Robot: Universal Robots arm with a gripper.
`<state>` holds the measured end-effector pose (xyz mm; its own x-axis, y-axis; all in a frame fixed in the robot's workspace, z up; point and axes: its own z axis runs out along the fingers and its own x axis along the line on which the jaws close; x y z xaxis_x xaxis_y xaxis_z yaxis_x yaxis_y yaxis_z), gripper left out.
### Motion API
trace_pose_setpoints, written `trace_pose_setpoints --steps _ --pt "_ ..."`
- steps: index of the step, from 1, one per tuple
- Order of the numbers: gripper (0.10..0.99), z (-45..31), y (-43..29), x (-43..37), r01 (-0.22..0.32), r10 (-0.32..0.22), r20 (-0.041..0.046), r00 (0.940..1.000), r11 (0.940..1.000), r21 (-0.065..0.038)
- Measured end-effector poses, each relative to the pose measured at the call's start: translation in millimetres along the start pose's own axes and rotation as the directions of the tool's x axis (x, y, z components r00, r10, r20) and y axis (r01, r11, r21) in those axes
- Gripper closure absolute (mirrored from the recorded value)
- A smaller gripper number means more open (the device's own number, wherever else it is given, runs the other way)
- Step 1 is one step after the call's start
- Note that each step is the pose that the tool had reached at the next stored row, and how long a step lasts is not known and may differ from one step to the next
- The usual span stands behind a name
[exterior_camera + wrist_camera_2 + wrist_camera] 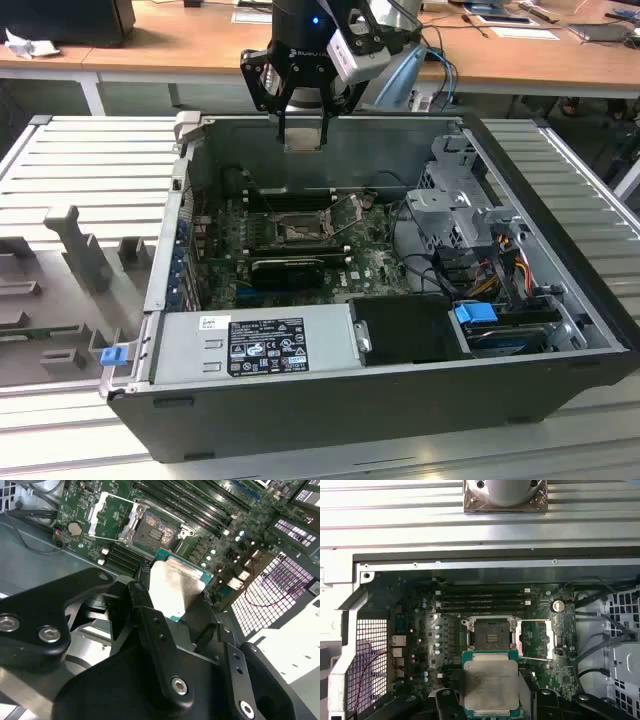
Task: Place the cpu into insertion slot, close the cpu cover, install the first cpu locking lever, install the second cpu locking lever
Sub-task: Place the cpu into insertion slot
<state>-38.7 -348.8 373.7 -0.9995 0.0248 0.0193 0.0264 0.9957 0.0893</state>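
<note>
**Cpu [490, 682] gripped in hand [490, 702] over open PC case, insertion slot [492, 635] uncovered**

Exterior view, from its left to its right:
- A grey moulded tray [60, 290] lies on the slatted metal counter [100, 160].
- A blue latch [113, 354] sits at the near corner of the case.
- The black PC case [330, 410] has its side off. Its power supply [255, 345] runs along the near edge.
- The green motherboard [370, 262] lies flat inside.
- The hand [303, 140] hangs above the case's far wall, over the board and well clear of it.
- The insertion slot [300, 232] is mid-board, with a long black card [285, 268] just on its near side.
- A metal drive cage [455, 215] and a coloured cable bundle [505, 250] are toward the exterior view's right.

Hand state: closed on the cpu. The black fingers [145, 612] press on opposite edges of the chip. In both wrist views the dull silver top faces the camera, with a green rim showing around it [175, 587].

The cpu is in the air, apart from the slot and touching nothing on the board.

In the second wrist view the insertion slot [155, 530] shows its dark contact field. The cpu cover [536, 639] is swung open and sits just beside the slot, on the side toward the coin battery [559, 605]. The long memory slots [482, 599] run along an adjacent side of the slot.
</note>
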Motion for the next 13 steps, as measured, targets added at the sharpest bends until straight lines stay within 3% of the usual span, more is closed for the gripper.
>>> trace_pose_setpoints --steps 10,13 --pt "0.557 0.0 0.0 0.0 -0.014 0.014 0.0012 0.9999 0.9999 0.000" --pt "0.557 0.1 0.0 0.0 -0.058 0.058 0.0051 0.9983 0.9983 -0.001"
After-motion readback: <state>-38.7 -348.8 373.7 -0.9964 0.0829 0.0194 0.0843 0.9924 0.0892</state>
